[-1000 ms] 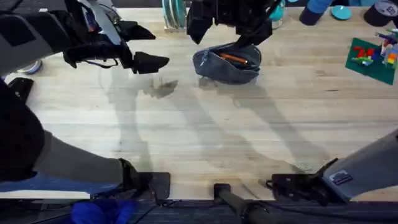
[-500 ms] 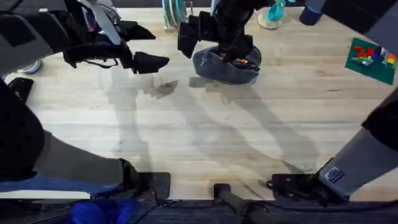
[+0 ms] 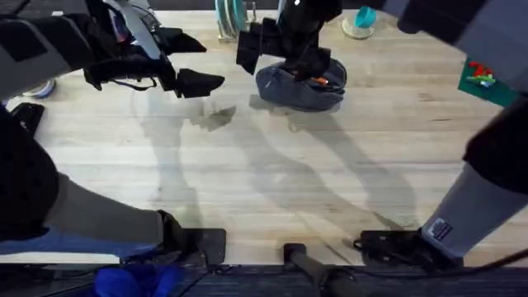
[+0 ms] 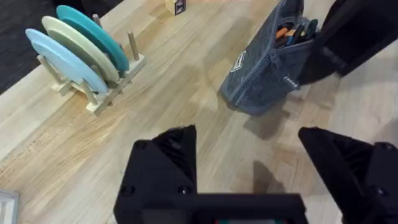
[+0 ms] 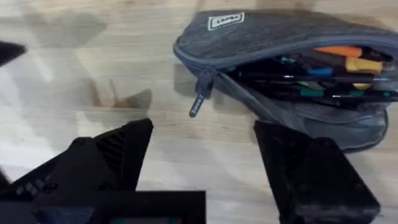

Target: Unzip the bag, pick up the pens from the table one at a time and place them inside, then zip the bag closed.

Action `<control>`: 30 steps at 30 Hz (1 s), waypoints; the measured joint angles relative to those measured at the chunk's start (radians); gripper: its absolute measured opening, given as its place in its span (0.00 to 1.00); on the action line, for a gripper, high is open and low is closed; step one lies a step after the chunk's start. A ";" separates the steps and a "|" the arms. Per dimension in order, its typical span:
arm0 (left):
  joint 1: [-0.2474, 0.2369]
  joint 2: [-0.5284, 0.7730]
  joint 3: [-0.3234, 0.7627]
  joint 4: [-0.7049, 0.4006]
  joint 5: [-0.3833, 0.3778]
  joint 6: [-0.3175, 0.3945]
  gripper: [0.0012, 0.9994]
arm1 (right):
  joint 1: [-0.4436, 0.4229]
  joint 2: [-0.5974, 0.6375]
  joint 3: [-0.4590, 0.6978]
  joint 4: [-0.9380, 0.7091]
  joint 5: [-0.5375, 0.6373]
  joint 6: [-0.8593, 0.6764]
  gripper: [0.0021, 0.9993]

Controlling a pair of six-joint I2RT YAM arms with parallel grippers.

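Right end effector [image 5: 199,168]: black two-finger type, fingers spread apart and empty, poised well above the table beside the pouch's zipper end; in the overhead view, directly over the pouch at the far middle of the table.

Left end effector [image 4: 255,168]: black, fingers likewise spread and empty, raised over the far left of the table, well apart from the pouch.

Zipper pull tab [image 5: 198,102]: small grey tab hanging off the end of the opening, just ahead of the right fingers; nearest graspable part, by judgement.

Bag [image 5: 292,74]: elongated grey-blue fabric pencil pouch, unzipped, mouth gaping; long axis running away from the tab end, so that a closing stroke would presumably travel along that line.

Pens [image 5: 339,53]: slim orange and black barrels, with other coloured tips among them, lying lengthwise inside the open pouch; none seen loose on the boards.

Table [image 3: 272,181]: large light wooden plank top with visible grain, carrying the pouch at its far centre.

Plate rack [image 4: 93,68]: wooden rack holding pale blue, cream and teal plates, left of the pouch, untouched.

Nearer arm: right, by a wide margin.

Stage, as judged: loading done, zipping closed still due.
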 joint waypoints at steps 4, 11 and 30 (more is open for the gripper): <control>0.000 0.000 0.000 0.000 0.000 0.000 0.99 | 0.000 0.036 0.000 0.000 0.000 0.014 0.99; 0.000 0.000 0.000 0.000 0.000 0.000 0.99 | 0.000 0.043 0.000 0.009 0.000 0.041 0.99; 0.000 0.000 0.000 0.000 0.000 0.000 0.99 | 0.000 0.095 0.000 0.119 0.009 0.049 0.99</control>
